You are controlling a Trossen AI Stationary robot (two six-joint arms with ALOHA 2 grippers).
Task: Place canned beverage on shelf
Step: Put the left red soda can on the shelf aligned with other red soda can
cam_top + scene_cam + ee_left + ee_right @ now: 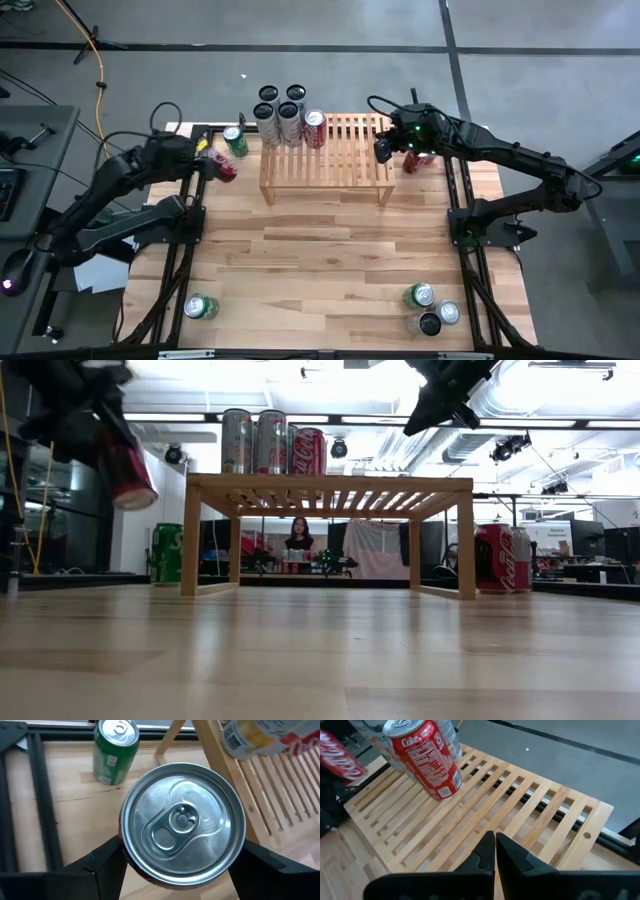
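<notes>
My left gripper [222, 168] is shut on a red can [182, 822], in the air left of the light-wood shelf [325, 155]; the low view shows the can [125, 465] tilted, about level with the shelf top. Two tall pale cans [278, 122] and a red Coke can [427, 757] stand on the shelf's left end. My right gripper [495, 851] is shut and empty above the slats at the shelf's right end [385, 148]. A green can [235, 140] stands on the table left of the shelf. Another red can [418, 160] stands to the shelf's right. My left gripper pinches the red can's side wall [131, 862] just below its top rim, one finger [100, 865] on each side. The fingers come from the table's left side. The can is lifted clear of the table and tilted, its silver top toward the wrist camera.
Two more dark-topped cans [281, 93] stand at the back of the shelf top. A green can [200, 307] stands near the table's near left corner. Three cans [430, 308] are grouped at the near right. Bare wood lies between the shelf and the near edge.
</notes>
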